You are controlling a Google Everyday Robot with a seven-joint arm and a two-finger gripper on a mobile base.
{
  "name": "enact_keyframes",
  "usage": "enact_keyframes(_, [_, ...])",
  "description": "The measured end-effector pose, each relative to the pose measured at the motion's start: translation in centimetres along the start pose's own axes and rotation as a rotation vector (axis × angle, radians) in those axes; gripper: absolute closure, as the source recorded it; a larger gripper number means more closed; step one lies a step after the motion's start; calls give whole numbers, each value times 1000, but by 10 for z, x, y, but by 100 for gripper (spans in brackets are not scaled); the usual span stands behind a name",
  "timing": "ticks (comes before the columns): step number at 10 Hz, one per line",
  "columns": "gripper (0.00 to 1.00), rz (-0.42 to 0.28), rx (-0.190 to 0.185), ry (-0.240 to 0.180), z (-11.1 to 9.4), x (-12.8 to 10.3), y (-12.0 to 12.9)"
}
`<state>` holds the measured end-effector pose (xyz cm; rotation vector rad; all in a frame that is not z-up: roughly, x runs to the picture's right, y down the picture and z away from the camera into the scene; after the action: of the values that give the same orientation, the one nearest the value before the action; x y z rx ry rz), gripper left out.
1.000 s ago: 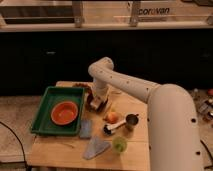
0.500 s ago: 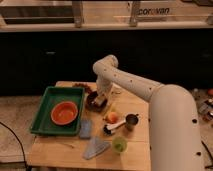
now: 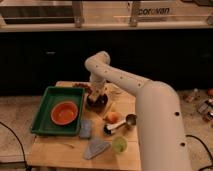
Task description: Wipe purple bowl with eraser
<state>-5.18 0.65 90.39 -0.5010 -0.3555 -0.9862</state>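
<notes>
The purple bowl (image 3: 100,104) stands on the wooden table (image 3: 55,150), just right of the green tray. My arm comes in from the lower right, bends at the back and points down. My gripper (image 3: 96,96) is down at the bowl, over its left part and at or inside its rim. The wrist hides most of the bowl's inside. The eraser does not show; I cannot make it out at the gripper or in the bowl.
A green tray (image 3: 45,102) on the left holds the orange-red bowl (image 3: 65,113). In front of the purple bowl lie a blue-grey pad (image 3: 86,128), a grey wedge (image 3: 96,147), a green cup (image 3: 119,145), an orange fruit (image 3: 112,117) and a steel cup (image 3: 131,120). A dark counter stands behind.
The arm's elbow swung a little right, then back left, while the gripper stayed at the purple bowl. Nothing else on the table has moved.
</notes>
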Motion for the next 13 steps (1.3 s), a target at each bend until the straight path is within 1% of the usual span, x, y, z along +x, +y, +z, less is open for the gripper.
enact_keyframes(3, [98, -83, 3, -24, 4, -23, -25])
enact_keyframes(4, [98, -108, 0, -33, 4, -32, -24])
enact_keyframes(5, [98, -134, -6, -42, 4, -44, -17])
enact_keyframes(7, [98, -153, -10, -59, 5, -58, -6])
enact_keyframes(9, [98, -139, -20, -70, 8, -58, 14])
enact_keyframes(10, [98, -134, -22, -73, 9, -58, 18])
enact_keyframes(11, [98, -72, -29, -73, 8, -43, 48])
enact_keyframes(12, [98, -39, -29, -65, 6, -33, 57])
enact_keyframes(13, [98, -24, -22, -61, 4, -29, 57])
